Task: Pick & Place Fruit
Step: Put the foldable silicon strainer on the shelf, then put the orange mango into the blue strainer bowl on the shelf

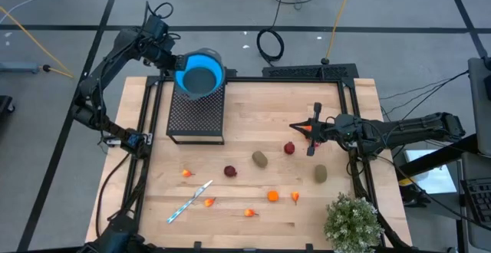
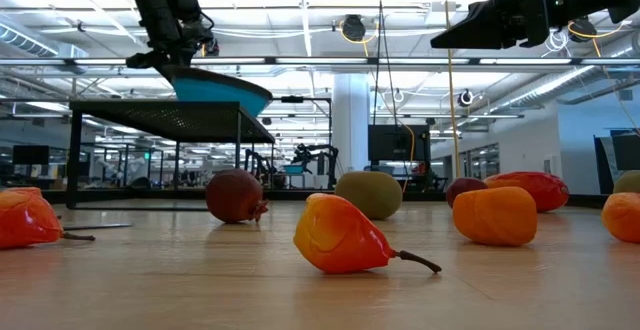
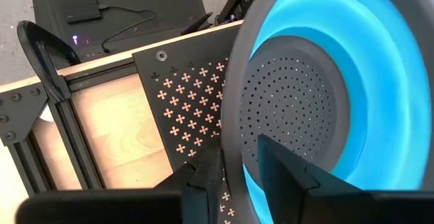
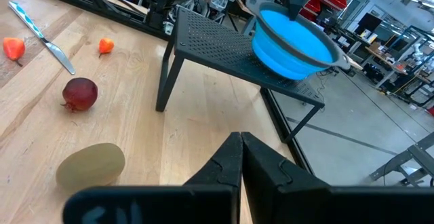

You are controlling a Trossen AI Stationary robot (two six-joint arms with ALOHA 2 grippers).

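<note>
Fruit: we saw the pieces scattered on the wooden table (image 1: 253,130) — a dark red round one (image 1: 230,171), an olive oval (image 1: 260,159), small orange bits (image 1: 273,195)
Handling: we judged them light, hard and smooth, apt to roll; best pinched across the middle
Left gripper (image 1: 175,60): narrowly parted, clamped on the rim of the blue colander (image 1: 201,74), held over the black perforated stand (image 1: 196,115)
Right gripper (image 1: 298,127): fingers fully together, empty — raised above the table near another red piece (image 1: 289,148)
</note>
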